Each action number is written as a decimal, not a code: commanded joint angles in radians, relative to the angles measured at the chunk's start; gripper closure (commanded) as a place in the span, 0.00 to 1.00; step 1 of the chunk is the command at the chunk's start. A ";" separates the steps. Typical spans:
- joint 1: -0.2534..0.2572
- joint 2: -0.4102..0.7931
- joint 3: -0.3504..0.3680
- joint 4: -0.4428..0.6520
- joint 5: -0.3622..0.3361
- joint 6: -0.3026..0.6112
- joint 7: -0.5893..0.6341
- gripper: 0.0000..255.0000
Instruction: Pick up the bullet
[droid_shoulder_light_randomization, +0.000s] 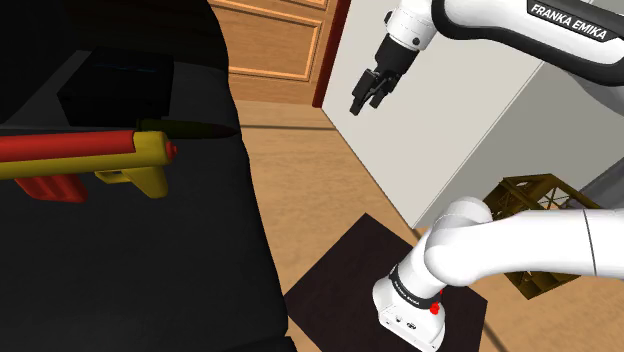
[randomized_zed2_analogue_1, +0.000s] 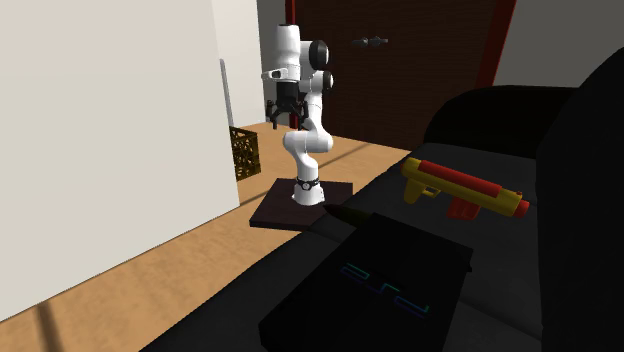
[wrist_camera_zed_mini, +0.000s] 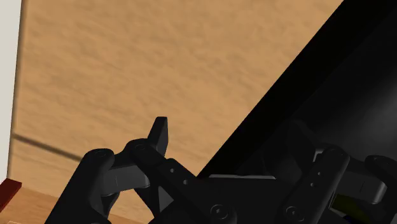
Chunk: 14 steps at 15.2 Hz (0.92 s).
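Observation:
The bullet (droid_shoulder_light_randomization: 195, 130) is a dark olive, pointed cartridge lying on the black sofa (droid_shoulder_light_randomization: 150, 270), its tip toward the sofa's edge. It lies just behind a red and yellow toy gun (droid_shoulder_light_randomization: 90, 160). In the second exterior view the bullet (randomized_zed2_analogue_1: 345, 214) rests at the sofa's near edge, beside a black console box (randomized_zed2_analogue_1: 385, 280). My gripper (droid_shoulder_light_randomization: 365, 95) hangs high over the wooden floor, well away from the bullet, toward the shoulder view's right. Its fingers stand apart and hold nothing. In the wrist view the gripper (wrist_camera_zed_mini: 229, 130) looks down on floor and the sofa's edge.
The toy gun (randomized_zed2_analogue_1: 460, 188) lies farther back on the sofa seat. A console box (droid_shoulder_light_randomization: 110, 90) sits behind the bullet. A wire crate (droid_shoulder_light_randomization: 535, 200) stands by the white wall near the stand (droid_shoulder_light_randomization: 410, 310). A brown door (droid_shoulder_light_randomization: 275, 40) closes the room behind.

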 joint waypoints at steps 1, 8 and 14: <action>0.000 0.000 0.000 0.000 0.000 0.000 0.000 0.00; 0.084 0.267 -0.025 0.128 0.009 0.117 -0.172 0.00; 0.147 0.490 -0.028 0.275 0.030 0.172 -0.317 0.00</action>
